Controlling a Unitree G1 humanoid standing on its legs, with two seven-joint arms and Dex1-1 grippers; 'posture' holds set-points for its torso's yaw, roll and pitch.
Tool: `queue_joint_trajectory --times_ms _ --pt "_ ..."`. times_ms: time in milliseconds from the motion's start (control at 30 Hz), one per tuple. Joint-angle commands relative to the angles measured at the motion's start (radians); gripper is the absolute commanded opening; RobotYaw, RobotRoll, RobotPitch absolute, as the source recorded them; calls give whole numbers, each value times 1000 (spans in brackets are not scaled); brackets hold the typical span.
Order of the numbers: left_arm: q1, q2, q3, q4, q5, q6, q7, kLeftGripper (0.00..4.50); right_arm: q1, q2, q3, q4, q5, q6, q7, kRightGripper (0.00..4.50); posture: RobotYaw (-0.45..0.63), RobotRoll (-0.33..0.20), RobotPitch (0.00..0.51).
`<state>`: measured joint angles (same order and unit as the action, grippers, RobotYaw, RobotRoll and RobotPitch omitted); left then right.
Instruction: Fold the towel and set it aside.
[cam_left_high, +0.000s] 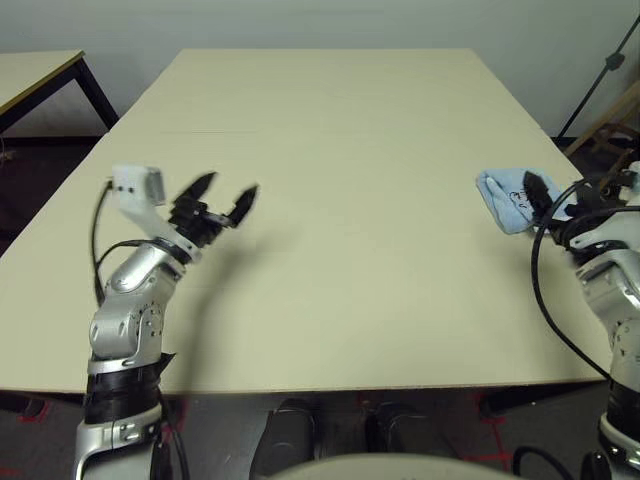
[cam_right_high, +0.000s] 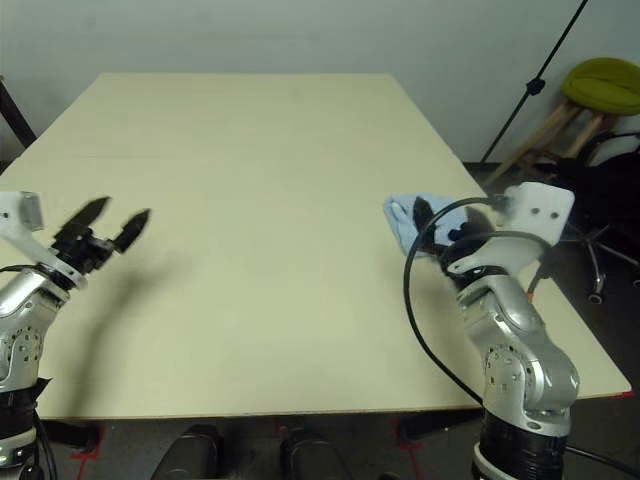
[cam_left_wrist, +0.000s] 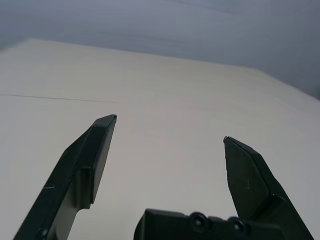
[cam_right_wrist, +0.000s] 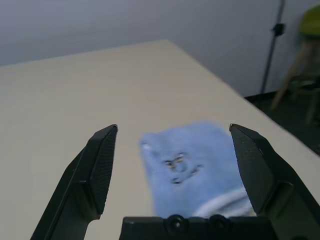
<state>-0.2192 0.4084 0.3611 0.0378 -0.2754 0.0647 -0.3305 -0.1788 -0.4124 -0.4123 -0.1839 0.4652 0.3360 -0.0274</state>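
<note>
A: How are the grippers sitting?

B: The left gripper (cam_left_high: 222, 195) is hanging over the bench (cam_left_high: 330, 190) on its left side, fingers spread wide, grasping nothing. The right gripper (cam_right_wrist: 172, 150) is also spread wide and released, hovering just short of the towel (cam_left_high: 505, 198), not touching it.

A: And where is the towel lying?

B: It is lying folded into a small bundle near the bench's right edge, its embroidery (cam_right_wrist: 179, 167) facing up and a white edging (cam_right_wrist: 220, 204) showing on the side nearest the gripper.

A: Anything crowding it?

B: A black cable (cam_left_high: 545, 290) is looping off the right arm beside it. A stand (cam_right_high: 535, 85) and a green stool (cam_right_high: 600, 85) are sitting off the bench, beyond that edge.

A: Its long axis?

B: Running roughly away from the robot, though the right wrist is covering its near end.
</note>
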Motion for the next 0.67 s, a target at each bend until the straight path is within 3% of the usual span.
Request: queue_joint_trajectory --times_ms 33,367,667 --pt "-12 -16 45 123 57 -102 107 4500 -23 35 -15 121 -42 -93 16 4471 76 0 66" --pt "-39 24 60 315 66 -205 125 4500 -101 114 16 242 -107 -166 10 4471 106 0 51" --pt "-51 5 30 285 68 -185 132 4500 -94 150 25 194 -124 -171 7 4471 72 0 57"
